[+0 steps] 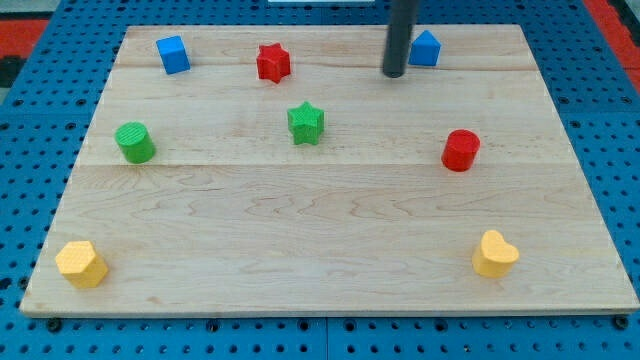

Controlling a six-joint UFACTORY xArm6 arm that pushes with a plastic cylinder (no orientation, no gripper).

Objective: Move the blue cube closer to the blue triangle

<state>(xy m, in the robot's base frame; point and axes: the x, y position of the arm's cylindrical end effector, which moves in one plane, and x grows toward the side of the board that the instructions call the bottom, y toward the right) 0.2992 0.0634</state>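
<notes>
The blue cube point(173, 54) sits near the board's top left corner. The blue triangle point(425, 48) sits near the top edge, right of centre. My tip point(394, 75) rests on the board just left of and slightly below the blue triangle, close to it; I cannot tell whether they touch. The tip is far to the right of the blue cube. The red star point(273, 62) lies between the cube and my tip.
A green star point(306, 123) is near the middle. A green cylinder point(134, 142) is at the left. A red cylinder point(461, 150) is at the right. A yellow hexagonal block point(81, 264) and a yellow heart-shaped block point(495, 254) sit near the bottom corners of the wooden board point(320, 230).
</notes>
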